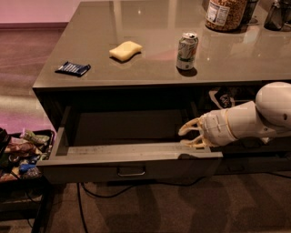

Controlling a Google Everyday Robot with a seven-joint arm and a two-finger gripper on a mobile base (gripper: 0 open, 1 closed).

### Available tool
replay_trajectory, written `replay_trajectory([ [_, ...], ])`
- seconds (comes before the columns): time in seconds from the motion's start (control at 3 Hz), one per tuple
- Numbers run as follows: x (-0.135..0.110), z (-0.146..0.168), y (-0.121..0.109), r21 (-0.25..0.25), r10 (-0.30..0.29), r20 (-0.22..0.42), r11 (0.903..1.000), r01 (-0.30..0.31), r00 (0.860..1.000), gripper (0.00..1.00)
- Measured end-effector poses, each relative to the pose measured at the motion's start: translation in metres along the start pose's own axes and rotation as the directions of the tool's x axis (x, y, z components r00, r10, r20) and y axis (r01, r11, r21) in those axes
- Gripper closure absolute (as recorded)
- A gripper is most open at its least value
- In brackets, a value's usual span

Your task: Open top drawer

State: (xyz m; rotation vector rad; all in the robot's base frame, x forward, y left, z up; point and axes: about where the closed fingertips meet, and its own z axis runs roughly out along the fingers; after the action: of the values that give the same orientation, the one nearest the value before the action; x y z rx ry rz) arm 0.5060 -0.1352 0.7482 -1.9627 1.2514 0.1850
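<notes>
My gripper (186, 137) was a little open and held nothing, just inside the right end of the wide dark grey metal top drawer (91, 169), already pulled out. Lifting away carelessly, I could bump it shut.

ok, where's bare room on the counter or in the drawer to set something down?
Counter: free front strip between blue packet and can, ahead of the sponge; also the far-left corner. Top drawer: inside looks bare left of the open gripper, which sits at its right end by the front rim. Crowded: back right around the jar.
</notes>
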Motion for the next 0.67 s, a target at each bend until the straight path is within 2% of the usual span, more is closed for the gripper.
replay_trajectory([
  [0.33,0.003,0.005,0.001,0.033,-0.018,-0.021,0.9993,0.018,1.0,0.87],
  [0.67,0.008,0.022,0.0,0.068,-0.048,-0.038,0.9964,0.05,0.998,1.0],
])
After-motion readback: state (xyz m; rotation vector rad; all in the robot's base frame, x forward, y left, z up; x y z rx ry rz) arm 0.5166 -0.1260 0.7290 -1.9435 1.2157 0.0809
